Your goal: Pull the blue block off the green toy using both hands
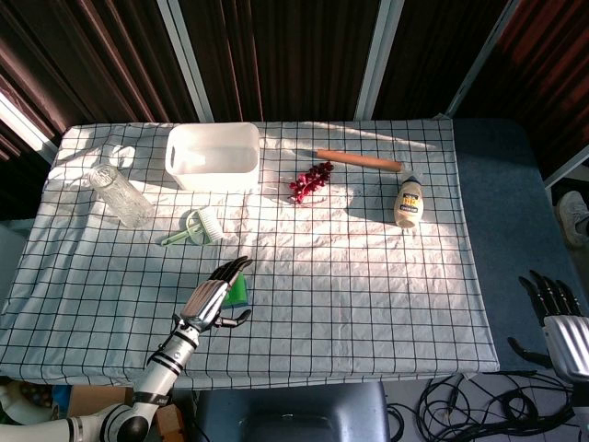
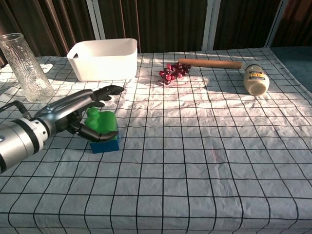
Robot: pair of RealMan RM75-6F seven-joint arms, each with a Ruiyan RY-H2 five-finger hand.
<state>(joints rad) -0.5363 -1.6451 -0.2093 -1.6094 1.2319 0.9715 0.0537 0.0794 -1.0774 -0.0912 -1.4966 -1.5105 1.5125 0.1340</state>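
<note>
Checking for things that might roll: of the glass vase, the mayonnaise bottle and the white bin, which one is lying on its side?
The mayonnaise bottle, at the table's far right near the rolling pin, lies on its side. The glass vase and the white bin stand upright.

Bystanders on my checked counter (image 2: 204, 161)

Beyond my left robot hand (image 2: 73, 114), toward the far edge, a white plastic bin (image 2: 103, 59) stands upright, and further out to that hand's left a clear glass vase (image 2: 27, 68) shows. In the head view a small pale green brush (image 1: 195, 227) lies between the bin and my left robot hand. Off to that hand's right and farther back sit a bunch of red grapes (image 2: 174, 71), a wooden rolling pin (image 2: 210, 63) just behind them, and a cream-coloured bottle (image 2: 256, 79) lying on its side, nearest my right robot hand's (image 1: 560, 322) side.
</note>
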